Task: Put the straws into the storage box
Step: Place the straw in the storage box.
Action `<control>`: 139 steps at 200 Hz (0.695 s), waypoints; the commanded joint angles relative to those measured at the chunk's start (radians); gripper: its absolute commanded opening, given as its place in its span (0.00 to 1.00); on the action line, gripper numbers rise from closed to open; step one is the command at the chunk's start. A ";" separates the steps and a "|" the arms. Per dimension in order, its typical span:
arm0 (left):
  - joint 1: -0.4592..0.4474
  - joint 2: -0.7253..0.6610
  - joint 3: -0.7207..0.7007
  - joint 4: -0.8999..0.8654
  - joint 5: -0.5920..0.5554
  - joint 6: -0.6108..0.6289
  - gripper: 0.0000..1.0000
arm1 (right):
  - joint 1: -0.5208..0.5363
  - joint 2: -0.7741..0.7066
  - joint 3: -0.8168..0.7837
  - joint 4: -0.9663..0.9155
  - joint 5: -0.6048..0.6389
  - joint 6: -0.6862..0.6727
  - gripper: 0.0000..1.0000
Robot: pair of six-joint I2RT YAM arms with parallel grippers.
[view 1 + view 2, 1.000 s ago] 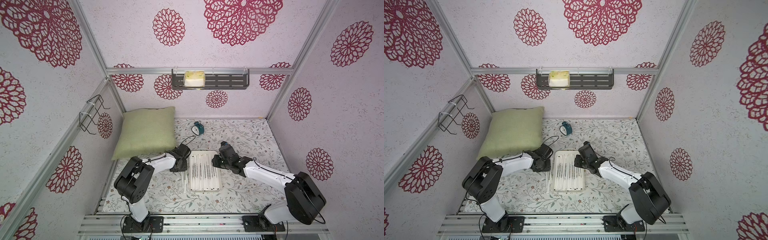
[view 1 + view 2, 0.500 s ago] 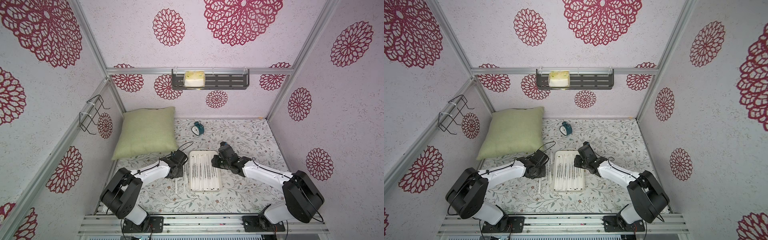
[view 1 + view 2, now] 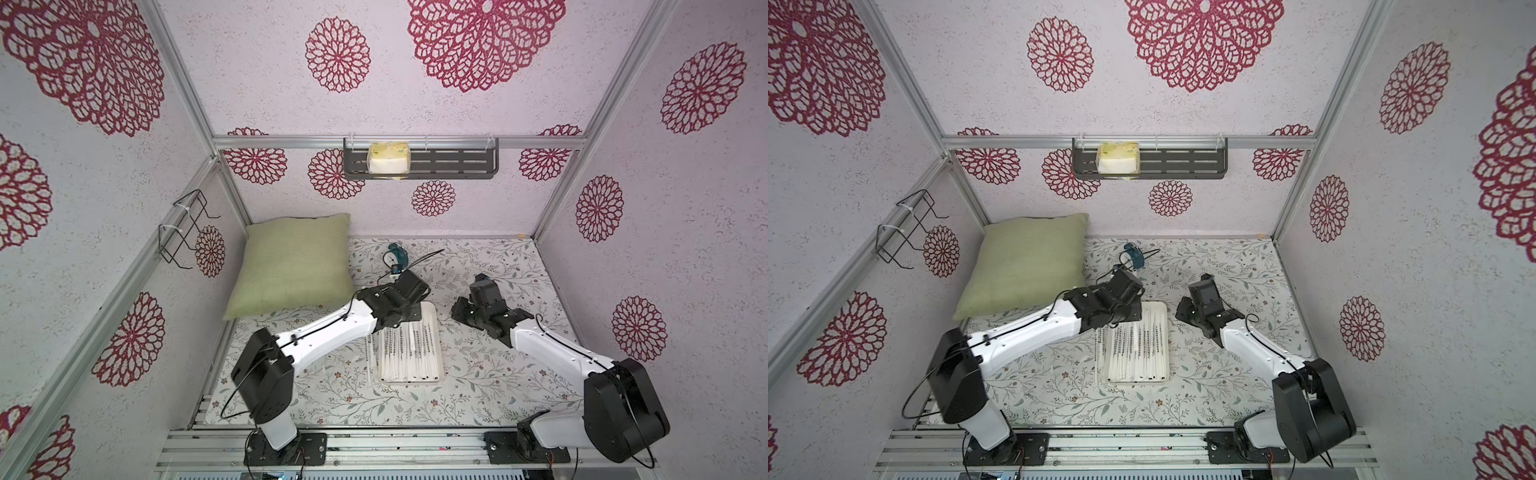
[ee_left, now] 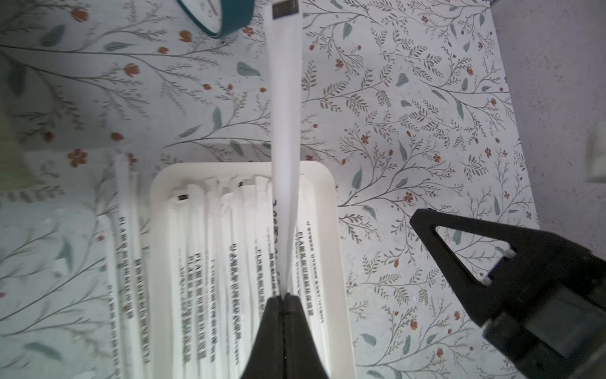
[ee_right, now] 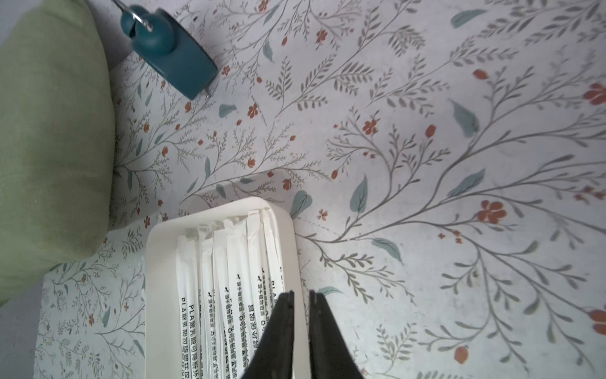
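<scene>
Left jaws (image 4: 284, 297): closed tight on one straw, pinching its flattened paper wrapper edge-on.
Held straw (image 4: 284, 131): raised above the storage box, its free length reaching past the far rim toward the little teal clock (image 4: 226, 19). It runs nearly parallel to the packed ones, probably so it can go down lengthwise. How much trails behind the jaws is hidden.
Storage box (image 3: 433, 316): flat on the bench (image 3: 478, 374) between the two arms, long sides running away from the arm bases, within reach of both.
Straws in the box (image 3: 409, 353): laid side by side along its length, covering most of the floor. They look about as long as the box, so only this direction fits.
Loose straws (image 3: 369, 357): a few on the bench just beside the rim on the left arm's side, also lengthwise. That nearness is likely why the left arm does the picking.
Right jaws (image 5: 301, 295): a narrow gap with nothing in it, poised just outside the rim on the right arm's side, apparently waiting out of the way.
Next move, as judged: draw the held straw back until its black tip (image 4: 285, 8) clears the far rim, then lower and let go.
Risk: a light straw held at one spot may swing or land across the rim.
</scene>
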 commanded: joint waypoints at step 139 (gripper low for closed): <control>-0.045 0.290 0.055 0.050 0.148 -0.075 0.22 | -0.039 -0.051 -0.032 0.035 -0.079 -0.030 0.16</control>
